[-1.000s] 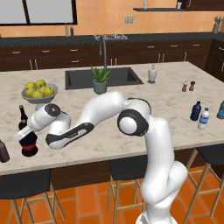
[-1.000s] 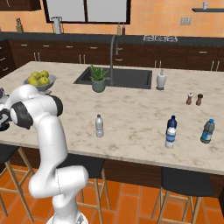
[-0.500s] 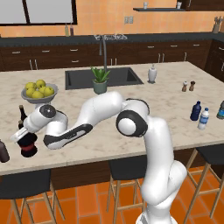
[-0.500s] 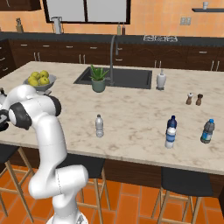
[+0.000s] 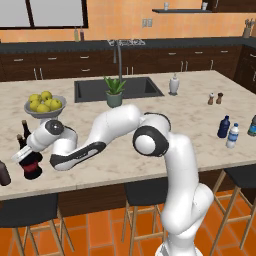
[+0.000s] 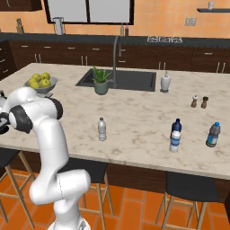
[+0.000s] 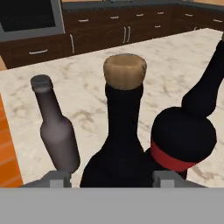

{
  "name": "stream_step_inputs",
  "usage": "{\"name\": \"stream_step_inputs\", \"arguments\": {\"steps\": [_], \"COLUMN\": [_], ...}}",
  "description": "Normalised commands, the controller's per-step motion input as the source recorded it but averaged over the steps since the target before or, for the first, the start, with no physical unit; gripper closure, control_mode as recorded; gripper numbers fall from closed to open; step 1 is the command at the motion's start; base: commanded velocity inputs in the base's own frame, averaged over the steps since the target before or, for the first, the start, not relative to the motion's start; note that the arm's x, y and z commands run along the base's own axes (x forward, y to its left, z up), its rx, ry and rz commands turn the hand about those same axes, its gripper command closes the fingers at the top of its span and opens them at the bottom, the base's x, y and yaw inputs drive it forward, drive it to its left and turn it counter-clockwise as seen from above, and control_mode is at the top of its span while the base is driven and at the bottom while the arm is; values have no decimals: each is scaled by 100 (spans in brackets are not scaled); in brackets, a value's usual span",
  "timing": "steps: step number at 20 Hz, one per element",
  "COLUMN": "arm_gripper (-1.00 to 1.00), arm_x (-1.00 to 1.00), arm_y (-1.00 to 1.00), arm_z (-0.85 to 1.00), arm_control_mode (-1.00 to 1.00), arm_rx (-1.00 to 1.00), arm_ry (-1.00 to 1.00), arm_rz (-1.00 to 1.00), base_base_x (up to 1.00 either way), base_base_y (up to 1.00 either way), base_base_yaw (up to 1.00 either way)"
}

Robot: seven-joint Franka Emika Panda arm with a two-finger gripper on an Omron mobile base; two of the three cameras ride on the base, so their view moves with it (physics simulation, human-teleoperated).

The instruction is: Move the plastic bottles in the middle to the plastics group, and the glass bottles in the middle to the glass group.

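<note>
The gripper [image 7: 111,178], jaws parted and loose around the tall black round-bellied glass bottle [image 7: 120,144] at the counter's far left, suits gripping that heavy, slippery, breakable thing at its neck.

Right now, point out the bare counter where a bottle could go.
Free: the wide marble stretch between the clear bottle and the blue-labelled bottle. Crowded: the left end, where the black bottles and brown bottle cluster.

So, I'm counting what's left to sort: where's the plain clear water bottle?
Right base view: the clear bottle stands alone mid-counter near the front edge, below the potted plant.
</note>
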Motion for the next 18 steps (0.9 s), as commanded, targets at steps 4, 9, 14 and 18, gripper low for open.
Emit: {"name": "stream_step_inputs", "arguments": {"steps": [4, 9, 14, 18], "arm_gripper": [-100, -100, -100, -100], "arm_x": [0, -2, -18, -42], "arm_y": [0, 0, -6, -38], "arm_z": [1, 16, 42, 54], "arm_control_mode": [-100, -100, -100, -100], "arm_rx": [0, 0, 0, 0], "arm_ry": [0, 0, 0, 0], "arm_rz": [0, 0, 0, -2], "base_base_x": [0, 0, 0, 0], "base_base_y": [0, 0, 0, 0], "base_base_yaw": [0, 0, 0, 0]}}
